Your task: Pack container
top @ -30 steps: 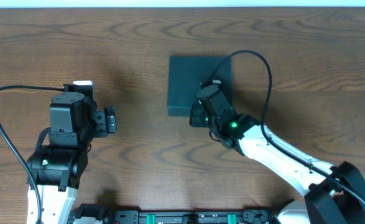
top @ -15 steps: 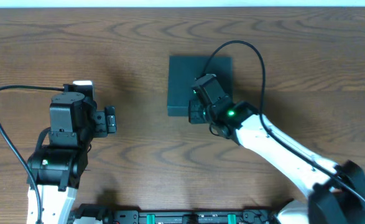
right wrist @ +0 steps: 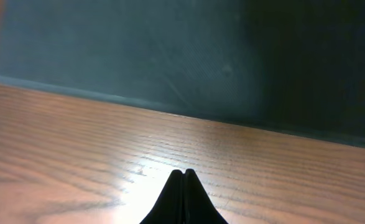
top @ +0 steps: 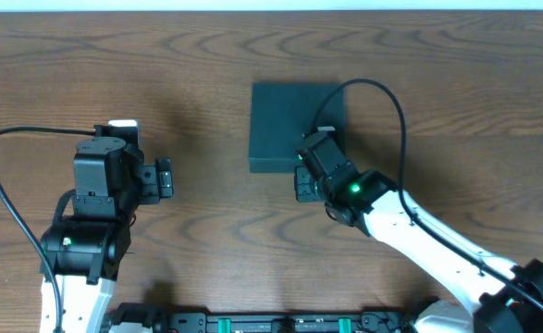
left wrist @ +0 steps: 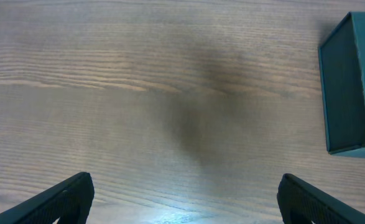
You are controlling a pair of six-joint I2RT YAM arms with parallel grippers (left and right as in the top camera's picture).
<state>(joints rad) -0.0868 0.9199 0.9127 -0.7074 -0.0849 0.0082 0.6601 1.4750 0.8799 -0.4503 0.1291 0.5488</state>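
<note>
The container (top: 290, 120) is a dark teal square box at the table's middle back, its flat top closed. My right gripper (top: 304, 182) hovers just in front of its near right edge, over bare table. In the right wrist view the container's side wall (right wrist: 170, 56) fills the top, and the right gripper (right wrist: 183, 174) is shut with nothing between its fingers, a short way from the wall. My left gripper (top: 164, 178) stays far to the left, open and empty. In the left wrist view the left gripper (left wrist: 185, 194) spreads wide over wood, with the container (left wrist: 350, 87) at the right edge.
The wooden table (top: 206, 55) runs to a pale edge at the back. A black cable (top: 396, 102) loops from the right arm over the container's right side. The left arm's cable (top: 3, 185) curves along the left.
My right gripper has drawn back from the container's near edge toward the front and a little right, still shut. The left arm has not moved.
</note>
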